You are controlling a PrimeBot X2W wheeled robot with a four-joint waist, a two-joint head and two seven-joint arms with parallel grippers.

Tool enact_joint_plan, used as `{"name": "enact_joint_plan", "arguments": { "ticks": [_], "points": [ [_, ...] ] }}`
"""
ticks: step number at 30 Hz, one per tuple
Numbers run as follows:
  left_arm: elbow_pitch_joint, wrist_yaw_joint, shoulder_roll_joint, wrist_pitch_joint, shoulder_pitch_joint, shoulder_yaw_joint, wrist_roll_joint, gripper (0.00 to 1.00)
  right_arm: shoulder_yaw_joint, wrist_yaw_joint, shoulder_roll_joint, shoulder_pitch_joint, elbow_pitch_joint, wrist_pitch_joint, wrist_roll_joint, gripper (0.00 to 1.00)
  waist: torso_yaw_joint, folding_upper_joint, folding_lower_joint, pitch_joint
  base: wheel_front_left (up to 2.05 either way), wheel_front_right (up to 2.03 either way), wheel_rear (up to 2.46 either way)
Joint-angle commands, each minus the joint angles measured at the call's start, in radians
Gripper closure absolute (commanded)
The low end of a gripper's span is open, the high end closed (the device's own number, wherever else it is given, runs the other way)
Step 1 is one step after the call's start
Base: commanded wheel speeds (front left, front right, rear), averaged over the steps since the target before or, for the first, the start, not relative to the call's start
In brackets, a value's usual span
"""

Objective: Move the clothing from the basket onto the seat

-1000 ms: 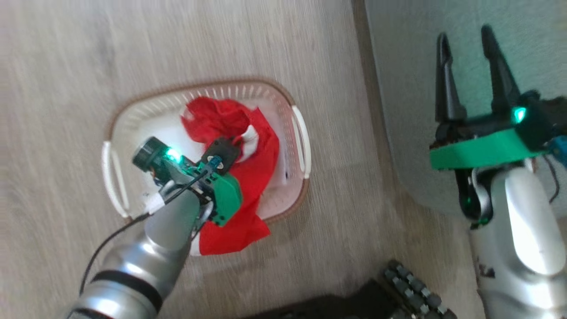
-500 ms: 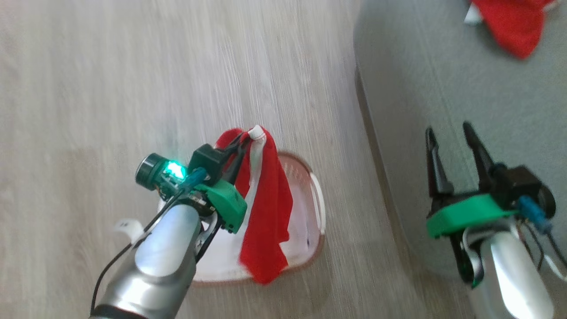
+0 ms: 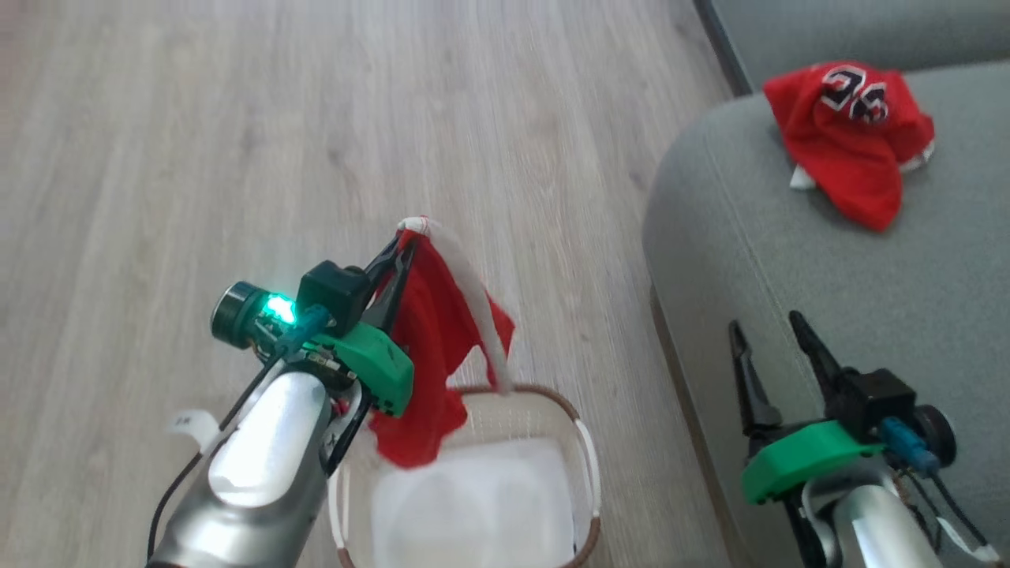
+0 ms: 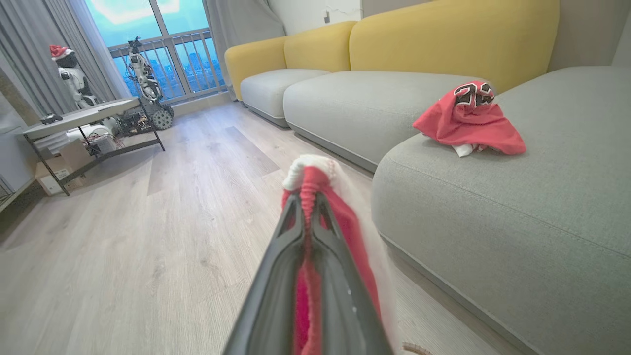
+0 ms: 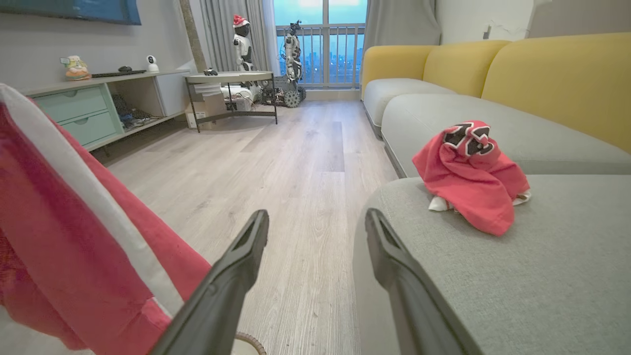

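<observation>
Red garment — left claw clamped, above basket

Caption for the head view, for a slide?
Left gripper holds a red garment above the basket; second garment lies on the seat.

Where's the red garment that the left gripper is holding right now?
In the head view, left of centre: the red garment hangs from the shut left gripper above the basket, over the floor, left of the seat.

Basket left of seat — one garment on seat, second garment seemingly above basket.
</observation>
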Motion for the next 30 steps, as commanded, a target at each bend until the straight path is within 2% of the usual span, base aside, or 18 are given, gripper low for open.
{"name": "enact_joint_plan", "arguments": {
  "ticks": [1, 10, 17, 24, 30],
  "points": [
    [-0.040, 0.004, 0.024, 0.005, -0.070, 0.045, -0.008, 1.00, 0.034, 0.000, 0.002, -0.028, -0.029, -0.006, -0.003, 0.00, 0.018, -0.0001, 0.0001, -0.037, 0.00, 0.00, 0.00],
    [-0.066, -0.003, 0.001, 0.028, -0.150, 0.031, -0.017, 1.00, 0.111, 0.000, 0.002, -0.050, -0.010, -0.006, 0.006, 0.00, 0.045, -0.0001, 0.0001, -0.087, 0.00, 0.00, 0.00],
    [-0.076, -0.009, -0.030, 0.033, -0.204, 0.004, -0.025, 1.00, 0.207, 0.000, 0.002, -0.120, 0.025, -0.006, 0.000, 0.00, 0.067, -0.0001, 0.0001, -0.104, 0.00, 0.00, 0.00],
    [-0.069, -0.009, -0.056, 0.031, -0.232, -0.036, -0.041, 1.00, 0.292, 0.000, 0.002, -0.233, 0.106, -0.006, 0.008, 0.00, 0.083, -0.0001, 0.0001, -0.111, 0.00, 0.00, 0.00],
    [-0.060, -0.005, -0.069, 0.029, -0.247, -0.085, -0.071, 1.00, 0.411, 0.000, 0.002, -0.326, 0.211, -0.006, 0.065, 0.00, 0.099, -0.0001, 0.0001, -0.113, 0.00, 0.00, 0.00]
  ]
}}
